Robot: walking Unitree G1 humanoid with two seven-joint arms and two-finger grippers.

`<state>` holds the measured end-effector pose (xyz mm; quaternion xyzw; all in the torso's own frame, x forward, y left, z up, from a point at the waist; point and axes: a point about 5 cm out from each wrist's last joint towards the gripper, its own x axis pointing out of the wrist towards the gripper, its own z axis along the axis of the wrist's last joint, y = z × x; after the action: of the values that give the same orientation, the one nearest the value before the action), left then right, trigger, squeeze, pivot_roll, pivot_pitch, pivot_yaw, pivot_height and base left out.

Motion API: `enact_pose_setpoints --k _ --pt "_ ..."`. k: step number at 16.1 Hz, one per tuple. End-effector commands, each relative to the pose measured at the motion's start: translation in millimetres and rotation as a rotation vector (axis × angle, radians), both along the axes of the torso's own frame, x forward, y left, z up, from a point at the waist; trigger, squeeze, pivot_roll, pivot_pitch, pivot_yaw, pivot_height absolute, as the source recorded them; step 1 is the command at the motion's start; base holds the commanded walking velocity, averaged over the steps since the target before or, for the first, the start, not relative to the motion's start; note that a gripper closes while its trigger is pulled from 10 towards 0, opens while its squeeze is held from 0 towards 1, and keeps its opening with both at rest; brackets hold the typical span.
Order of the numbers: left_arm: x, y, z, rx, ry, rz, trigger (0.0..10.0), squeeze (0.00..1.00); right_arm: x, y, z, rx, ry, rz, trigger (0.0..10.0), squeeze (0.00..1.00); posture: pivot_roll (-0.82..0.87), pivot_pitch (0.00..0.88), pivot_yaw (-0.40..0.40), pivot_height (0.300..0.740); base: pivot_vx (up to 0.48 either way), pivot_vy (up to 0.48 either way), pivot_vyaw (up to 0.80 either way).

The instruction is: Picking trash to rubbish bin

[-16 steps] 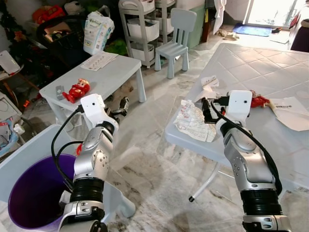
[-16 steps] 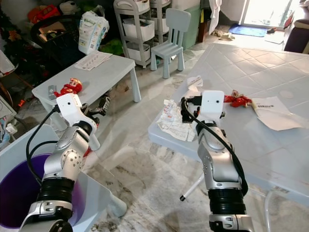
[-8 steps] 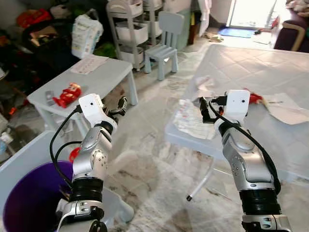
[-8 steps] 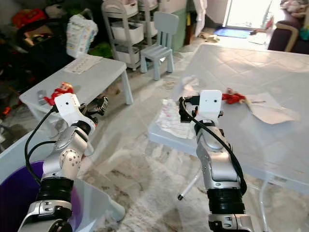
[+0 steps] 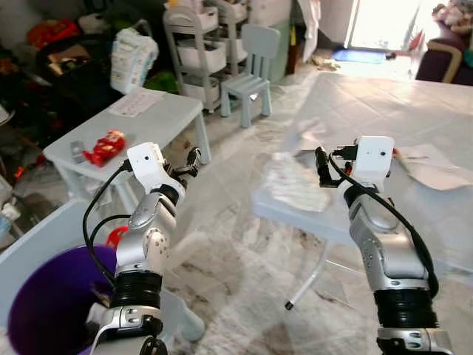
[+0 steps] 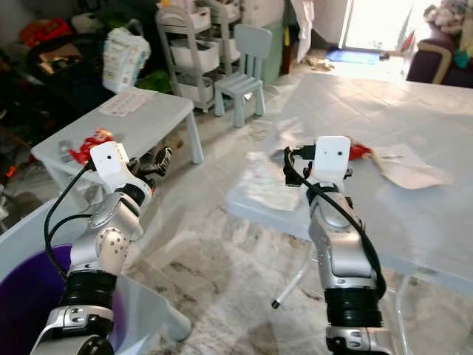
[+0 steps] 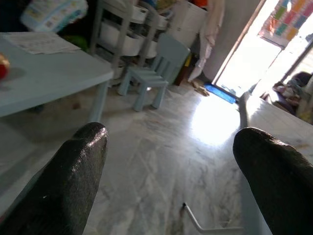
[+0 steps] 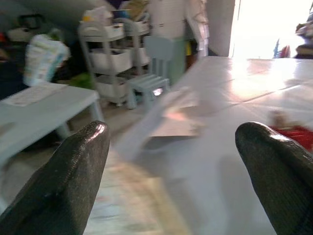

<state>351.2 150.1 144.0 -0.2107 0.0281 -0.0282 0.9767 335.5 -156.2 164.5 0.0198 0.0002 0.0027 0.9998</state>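
Bin: purple rubbish bin (image 5: 44, 310) nearest, low on the robot's left; some trash visible inside, though the interior is partly hidden.
Left pincer (image 5: 191, 160): released, fingers spread, holding nothing, raised over the floor beside the bin.
Right pincer (image 5: 322, 168): released, empty, just short of the crumpled paper (image 5: 294, 186) at the near edge of the large table (image 5: 414, 222).
Farther on table: red wrapper (image 6: 358, 151), flat paper sheet (image 6: 411, 170).
Progress: judged barely begun; some pieces already in the bin, others left to collect.
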Motion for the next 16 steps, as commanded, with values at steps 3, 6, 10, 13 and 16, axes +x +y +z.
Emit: enact_pose_setpoints --k 3,6,10,13,16 --pt "2.2 -0.4 6.5 0.002 -0.030 -0.010 10.0 0.00 0.9 2.7 6.3 -0.006 -0.018 0.006 10.0 0.00 -0.05 0.000 0.075 0.740 0.000 0.000 -0.27" --pt "2.2 -1.1 9.2 -0.002 -0.048 -0.028 10.0 0.00 1.1 2.4 6.4 -0.008 -0.018 0.004 10.0 0.00 -0.05 0.000 0.075 0.740 0.000 0.000 -0.80" --pt "3.9 -0.4 11.6 0.001 -0.058 -0.033 10.0 0.00 1.3 1.4 7.2 -0.014 -0.022 0.002 10.0 0.00 -0.05 0.000 0.075 0.740 0.000 0.000 -0.80" --pt "4.3 -0.8 12.1 -0.001 -0.062 -0.037 10.0 0.00 1.0 0.8 7.3 -0.016 -0.021 0.003 10.0 0.00 -0.05 0.000 0.073 0.740 0.000 0.000 -0.80" --pt "4.8 -2.0 12.5 0.004 -0.061 -0.040 10.0 0.00 1.3 -0.1 7.8 -0.018 -0.023 0.002 10.0 0.00 -0.05 0.000 0.071 0.740 0.000 0.000 -0.80"
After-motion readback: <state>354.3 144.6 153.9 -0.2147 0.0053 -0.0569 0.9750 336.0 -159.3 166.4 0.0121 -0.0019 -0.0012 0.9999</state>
